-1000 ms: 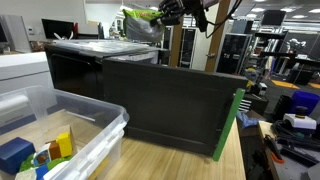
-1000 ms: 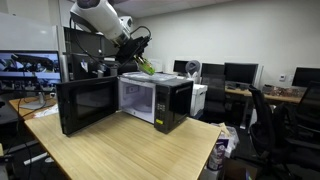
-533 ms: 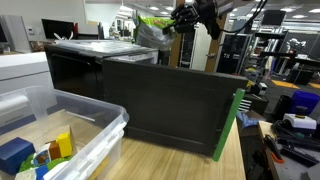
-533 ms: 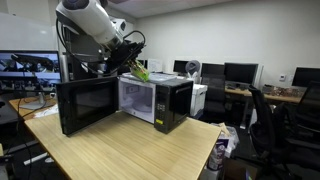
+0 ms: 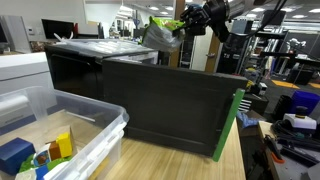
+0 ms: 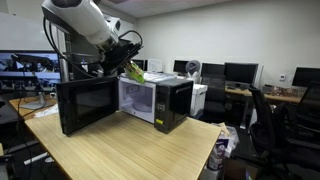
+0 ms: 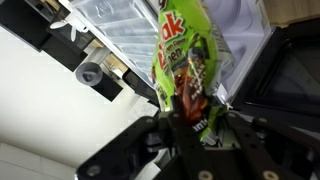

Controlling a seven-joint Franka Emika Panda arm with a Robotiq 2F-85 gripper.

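Observation:
My gripper (image 5: pixel 190 20) is shut on a green snack bag (image 5: pixel 160 33) and holds it in the air above the black microwave (image 5: pixel 150 85). In an exterior view the gripper (image 6: pixel 124 62) and the bag (image 6: pixel 135 71) hang just in front of the microwave's open cavity (image 6: pixel 140 98), with its door (image 6: pixel 85 105) swung wide open. In the wrist view the bag (image 7: pixel 188 60) hangs from between my fingers (image 7: pixel 243 130), over the microwave's white interior (image 7: pixel 130 25).
A clear plastic bin (image 5: pixel 60 135) with coloured toys stands at the near side of the wooden table (image 6: pixel 120 150). A green strip (image 5: pixel 228 125) leans by the microwave door. Office chairs (image 6: pixel 275 120), desks and monitors stand behind.
The arm has carried the bag sideways and lower, from over the microwave's top towards the open door side.

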